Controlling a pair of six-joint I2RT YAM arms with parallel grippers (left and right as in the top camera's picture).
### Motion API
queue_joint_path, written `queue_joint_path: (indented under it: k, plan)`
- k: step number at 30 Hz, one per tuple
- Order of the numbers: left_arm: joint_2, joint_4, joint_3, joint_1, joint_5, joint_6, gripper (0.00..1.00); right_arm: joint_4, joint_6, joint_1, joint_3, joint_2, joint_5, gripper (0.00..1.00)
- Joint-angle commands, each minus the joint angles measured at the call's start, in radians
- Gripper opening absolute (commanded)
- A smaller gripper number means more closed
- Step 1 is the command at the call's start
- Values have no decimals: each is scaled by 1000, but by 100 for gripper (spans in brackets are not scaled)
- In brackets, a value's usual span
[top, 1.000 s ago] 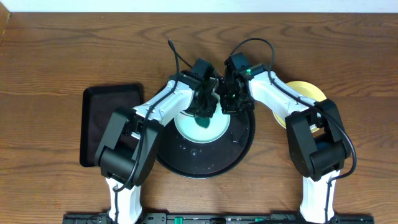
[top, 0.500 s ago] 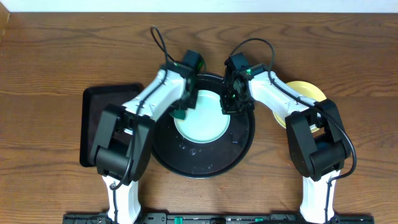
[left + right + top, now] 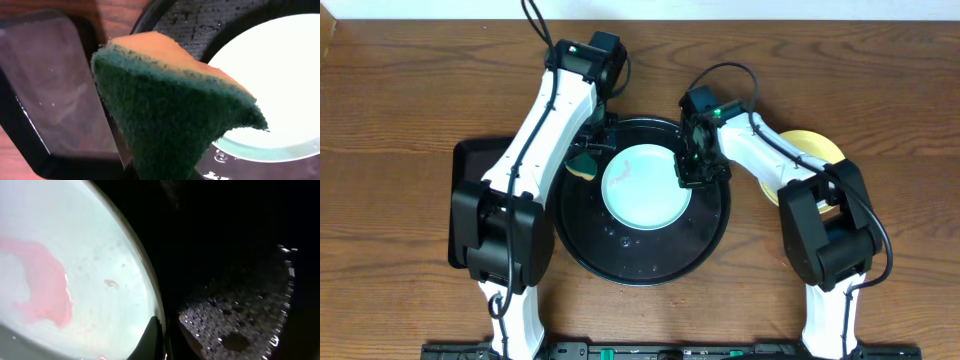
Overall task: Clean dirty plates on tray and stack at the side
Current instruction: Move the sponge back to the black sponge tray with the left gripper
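A pale mint-blue plate point(image 3: 645, 190) lies in the round black tray point(image 3: 620, 262). It has a red smear point(image 3: 45, 287) on it. My right gripper point(image 3: 687, 168) is shut on the plate's right rim; in the right wrist view one finger point(image 3: 152, 341) lies over the rim. My left gripper point(image 3: 584, 160) is shut on a green-and-yellow sponge point(image 3: 170, 115) and holds it over the tray's left rim, off the plate point(image 3: 280, 75). A pale yellow plate point(image 3: 812, 147) lies on the table at the right, partly hidden by the right arm. A second mint-blue plate is not in view.
A smaller rectangular black tray point(image 3: 480, 205) lies at the left, next to the round tray; it also shows in the left wrist view point(image 3: 55, 95). Water droplets point(image 3: 230, 315) dot the round tray's floor. Both arms reach over the tray's back half.
My left gripper has lifted the sponge off the plate and moved it left to the tray's left rim. The right gripper has not moved.
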Motion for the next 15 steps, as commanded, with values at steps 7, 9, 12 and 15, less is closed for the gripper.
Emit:
queue_joint_path:
  k: [7, 9, 12, 15]
  plan:
    - [-59, -3, 23, 175, 120, -78, 8, -40, 3, 108, 33, -266, 372, 1]
    - [-61, -3, 23, 213, 137, -72, 7, -42, 4, 138, 33, -312, 456, 1]
    - [-79, -3, 23, 266, 144, -66, 7, -42, 4, 183, 33, -360, 561, 1]
    - [-129, 5, 23, 312, 144, -48, 7, -42, 4, 240, 33, -388, 689, 1]
